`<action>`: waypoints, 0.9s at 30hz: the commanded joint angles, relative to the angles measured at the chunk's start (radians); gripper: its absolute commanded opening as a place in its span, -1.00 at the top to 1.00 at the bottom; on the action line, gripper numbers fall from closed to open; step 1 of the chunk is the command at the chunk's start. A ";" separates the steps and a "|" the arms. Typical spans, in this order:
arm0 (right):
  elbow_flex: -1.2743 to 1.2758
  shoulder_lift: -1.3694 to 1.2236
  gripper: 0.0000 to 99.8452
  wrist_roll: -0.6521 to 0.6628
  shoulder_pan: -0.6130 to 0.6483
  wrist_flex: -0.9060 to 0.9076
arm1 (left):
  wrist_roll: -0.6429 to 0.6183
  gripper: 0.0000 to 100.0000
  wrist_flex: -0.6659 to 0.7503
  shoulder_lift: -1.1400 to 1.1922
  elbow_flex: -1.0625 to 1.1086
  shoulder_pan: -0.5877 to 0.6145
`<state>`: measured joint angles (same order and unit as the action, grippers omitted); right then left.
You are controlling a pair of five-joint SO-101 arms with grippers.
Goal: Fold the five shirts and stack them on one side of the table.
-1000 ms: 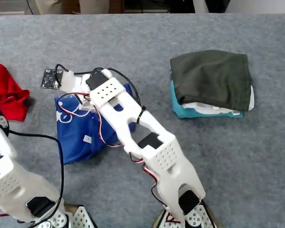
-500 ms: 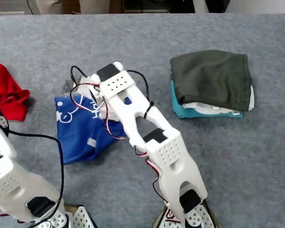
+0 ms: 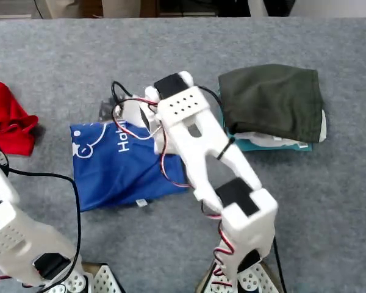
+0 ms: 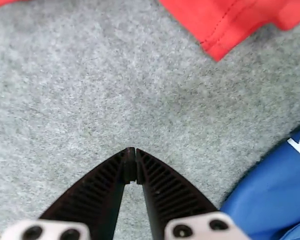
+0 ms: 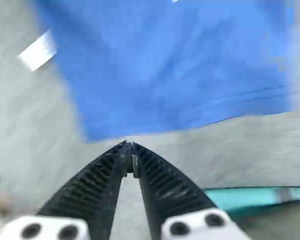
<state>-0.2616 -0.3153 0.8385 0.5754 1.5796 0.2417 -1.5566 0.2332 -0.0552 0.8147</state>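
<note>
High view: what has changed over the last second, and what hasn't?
The right arm swung from the blue shirt's far left corner toward the folded stack. The blue shirt's near right side spread out rightward, and its white tag shifted with it. The right gripper is now shut just past the shirt's edge. The left arm, red shirt and stack stayed put.

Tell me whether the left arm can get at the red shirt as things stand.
Probably yes: the left gripper, shut, hangs over the grey table, and the red shirt lies close ahead with nothing between them.
</note>
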 commanded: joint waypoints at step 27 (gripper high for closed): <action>-0.297 -0.298 1.00 -0.221 0.065 0.209 | 0.012 0.96 0.006 -0.048 -0.018 0.002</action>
<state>-0.5992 -0.6728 0.6237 0.6828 1.7515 0.2493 -1.5566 0.2332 -0.0552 0.8147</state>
